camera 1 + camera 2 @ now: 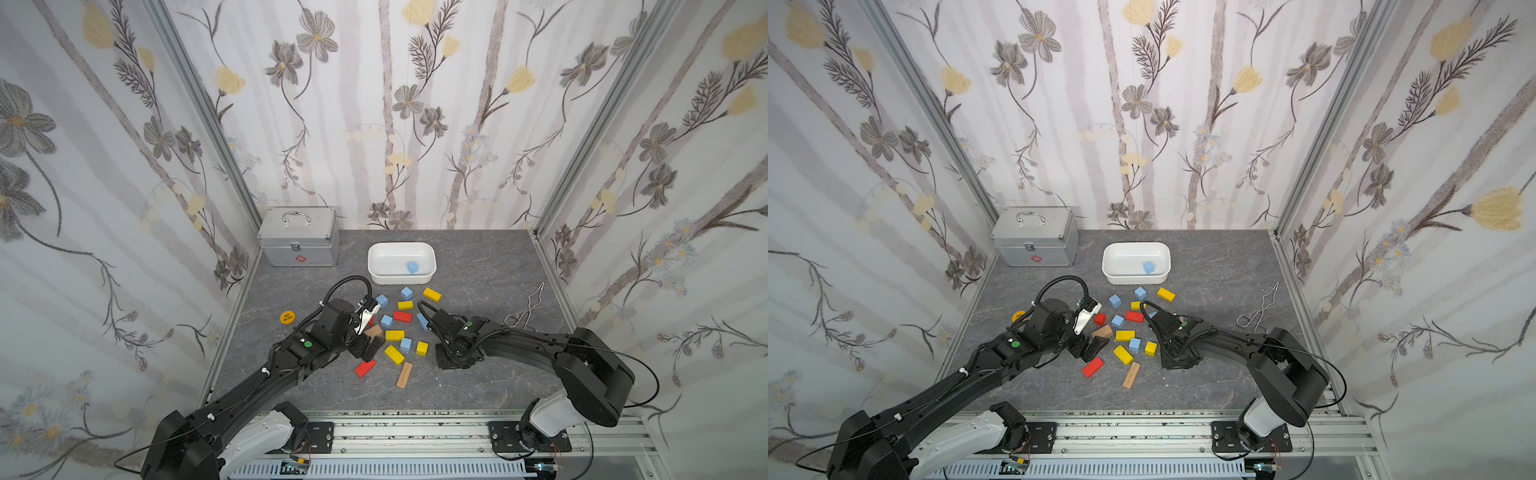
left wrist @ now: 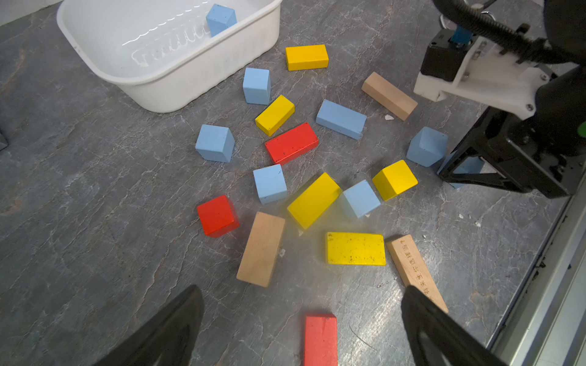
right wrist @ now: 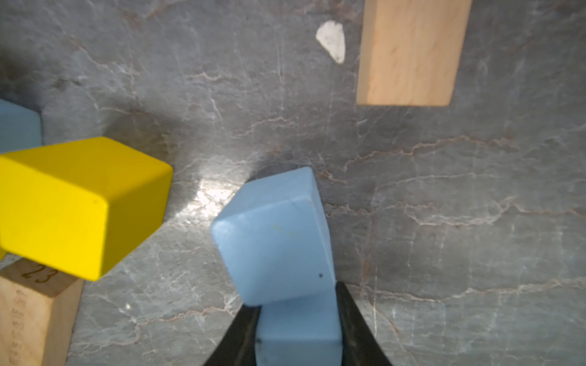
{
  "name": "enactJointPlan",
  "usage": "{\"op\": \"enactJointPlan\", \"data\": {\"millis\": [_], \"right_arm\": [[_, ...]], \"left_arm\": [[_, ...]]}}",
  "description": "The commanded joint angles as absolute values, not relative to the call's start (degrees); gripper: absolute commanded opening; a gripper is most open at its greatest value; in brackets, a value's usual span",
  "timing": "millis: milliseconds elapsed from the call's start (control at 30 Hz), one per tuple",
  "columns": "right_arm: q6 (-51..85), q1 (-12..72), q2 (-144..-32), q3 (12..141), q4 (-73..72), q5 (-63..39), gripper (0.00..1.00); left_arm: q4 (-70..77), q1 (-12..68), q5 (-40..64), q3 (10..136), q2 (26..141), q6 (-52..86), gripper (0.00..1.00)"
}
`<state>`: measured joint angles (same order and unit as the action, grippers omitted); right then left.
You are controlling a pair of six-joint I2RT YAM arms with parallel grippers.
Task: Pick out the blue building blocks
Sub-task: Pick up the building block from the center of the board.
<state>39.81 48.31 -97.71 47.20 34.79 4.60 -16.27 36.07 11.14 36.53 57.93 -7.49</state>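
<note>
Several blue building blocks lie scattered among other blocks on the grey table: cubes (image 1: 406, 293) (image 1: 382, 300) (image 1: 387, 321) (image 1: 405, 344) and a longer bar (image 2: 341, 118). One blue cube (image 1: 412, 267) sits inside the white tray (image 1: 376, 277). My right gripper (image 3: 298, 332) is shut on a blue block (image 3: 299, 329) at the table surface. A second blue cube (image 3: 276, 240) leans tilted against the held one. My left gripper (image 2: 301, 304) hovers open at the left of the pile, with a red block (image 2: 320, 339) on the table below the gap.
Yellow blocks (image 2: 355, 248), red blocks (image 2: 291, 142) and tan wood blocks (image 2: 261, 248) are mixed in with the blue ones. A metal case (image 1: 297, 237) stands back left, a yellow disc (image 1: 287, 317) lies left, and a wire tool (image 1: 528, 309) lies right.
</note>
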Motion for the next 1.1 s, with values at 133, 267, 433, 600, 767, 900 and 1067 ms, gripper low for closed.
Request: {"op": "enactJointPlan", "data": {"millis": [133, 267, 433, 600, 767, 900, 1067], "right_arm": [[40.3, 48.3, -97.3, 47.3, 33.5, 4.8, 0.24], [40.0, 48.4, -96.5, 47.2, 33.4, 5.0, 0.10], [39.2, 48.8, -94.2, 47.3, 33.2, 5.6, 0.00], [38.4, 49.0, -89.1, 47.7, 33.0, 6.7, 0.00], [36.8, 48.9, -85.3, 50.5, 33.1, 7.7, 0.00], [34.9, 48.6, -84.5, 54.4, 33.9, 8.6, 0.00], [32.5, 45.9, -85.6, 61.5, 35.2, 9.3, 0.00]], "left_arm": [[-16.2, 36.1, 11.0, 36.9, 58.1, -8.1, 1.00], [-15.9, 36.0, 11.2, 36.9, 58.2, -7.9, 1.00], [-15.0, 36.0, 11.4, 36.8, 57.9, -7.1, 1.00], [-14.8, 36.0, 11.5, 37.7, 57.4, -6.4, 1.00], [-13.8, 35.4, 12.0, 39.8, 56.9, -5.3, 1.00], [-12.7, 34.6, 13.5, 42.4, 57.3, -3.9, 1.00], [-11.5, 33.2, 13.7, 44.9, 58.3, -3.2, 1.00]]}}
